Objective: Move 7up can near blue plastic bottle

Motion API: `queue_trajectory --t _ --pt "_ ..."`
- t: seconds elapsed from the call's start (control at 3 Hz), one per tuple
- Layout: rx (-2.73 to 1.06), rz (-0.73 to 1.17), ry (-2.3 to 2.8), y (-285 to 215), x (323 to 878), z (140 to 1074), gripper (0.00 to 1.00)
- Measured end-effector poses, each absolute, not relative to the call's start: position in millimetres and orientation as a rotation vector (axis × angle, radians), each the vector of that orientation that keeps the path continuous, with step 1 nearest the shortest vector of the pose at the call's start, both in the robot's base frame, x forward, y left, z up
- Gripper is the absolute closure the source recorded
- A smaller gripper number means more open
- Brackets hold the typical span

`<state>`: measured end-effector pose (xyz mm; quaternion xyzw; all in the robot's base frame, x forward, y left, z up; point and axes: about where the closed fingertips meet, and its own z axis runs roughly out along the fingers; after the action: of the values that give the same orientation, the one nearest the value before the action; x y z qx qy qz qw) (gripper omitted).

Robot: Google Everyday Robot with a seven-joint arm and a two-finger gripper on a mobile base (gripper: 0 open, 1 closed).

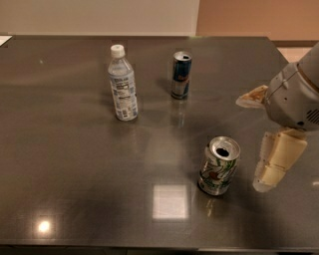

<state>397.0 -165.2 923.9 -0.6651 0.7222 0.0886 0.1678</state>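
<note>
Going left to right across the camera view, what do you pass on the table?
blue plastic bottle → blue-and-silver can → 7up can → gripper, open, at the right edge just beside the 7up can.

- Dark, glossy table: filling nearly the whole view, far edge running straight across the top.
- Slim blue-and-silver can: upright on the table, toward its far edge, slightly right of its middle; top open, faint reflection on the tabletop just in front.
- Square white glare patch: on the tabletop close to the table's near edge, about midway across.
- Small round glare spot: by the table's near-left corner.
- Pale wall: behind the table's far edge, left and middle.
- Tan wall panel: behind the table's far-right part.
- White patch: at the table's far-left corner; unclear what.
</note>
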Motion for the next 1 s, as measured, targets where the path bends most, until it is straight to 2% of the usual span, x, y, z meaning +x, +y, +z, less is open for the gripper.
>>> queue_trajectory --t 0.67,1.0 --pt "-1.977 0.389 1.963 -131 371 906 0.0" --pt "-1.998 0.428 1.926 -117 367 900 0.04"
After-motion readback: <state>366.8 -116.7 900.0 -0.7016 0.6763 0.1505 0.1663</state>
